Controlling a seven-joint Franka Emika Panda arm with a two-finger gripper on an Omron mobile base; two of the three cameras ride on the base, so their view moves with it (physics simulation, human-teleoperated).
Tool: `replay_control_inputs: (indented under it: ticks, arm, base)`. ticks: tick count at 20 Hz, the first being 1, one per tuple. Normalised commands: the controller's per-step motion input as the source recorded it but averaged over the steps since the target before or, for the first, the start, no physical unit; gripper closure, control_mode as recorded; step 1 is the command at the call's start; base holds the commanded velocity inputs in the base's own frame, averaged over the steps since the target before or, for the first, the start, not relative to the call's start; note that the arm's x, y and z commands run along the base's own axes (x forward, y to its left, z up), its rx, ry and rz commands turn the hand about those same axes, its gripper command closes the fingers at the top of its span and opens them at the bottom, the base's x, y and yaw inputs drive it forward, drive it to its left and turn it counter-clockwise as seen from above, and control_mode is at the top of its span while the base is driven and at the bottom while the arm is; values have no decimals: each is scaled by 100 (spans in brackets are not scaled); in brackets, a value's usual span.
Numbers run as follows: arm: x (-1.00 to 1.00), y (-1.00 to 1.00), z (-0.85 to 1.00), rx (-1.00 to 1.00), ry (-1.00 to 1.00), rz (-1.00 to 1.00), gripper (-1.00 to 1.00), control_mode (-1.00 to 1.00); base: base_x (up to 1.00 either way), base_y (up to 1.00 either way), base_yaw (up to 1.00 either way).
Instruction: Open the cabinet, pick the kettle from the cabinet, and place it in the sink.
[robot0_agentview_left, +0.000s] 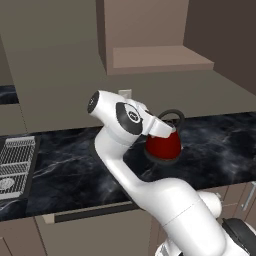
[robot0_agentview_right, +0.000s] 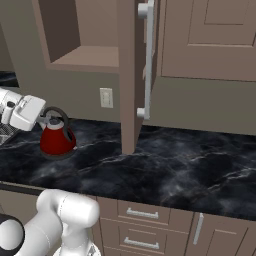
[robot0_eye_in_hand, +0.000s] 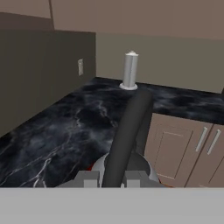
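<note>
Carrying the kettle (robot0_agentview_left: 163, 145) to the sink is the job right now, so go slow and keep it level so it does not swing or tip. Lift it clear of the dark counter (robot0_agentview_right: 175, 165) all the way, then lower it gently into the basin.

The kettle is small, shiny and red, round like a dome, with a tall black loop handle on top. It hangs just above the counter, under the open cabinet (robot0_agentview_right: 100, 55) (the shelf it came from looks bare now).

The gripper (robot0_eye_in_hand: 111, 177) is almost fully shut, and its two fingers pinch the black handle between them.

A silver wire rack (robot0_agentview_left: 15, 165) sits at the left end of the counter, well apart from the kettle.
</note>
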Motion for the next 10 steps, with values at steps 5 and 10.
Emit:
replay_control_inputs:
  ticks: [5, 10]
  arm:
    - [0, 0, 0, 0, 0, 0, 100, -100]
    - [0, 0, 0, 0, 0, 0, 100, -100]
  base:
    - [0, 0, 0]
    - [0, 0, 0]
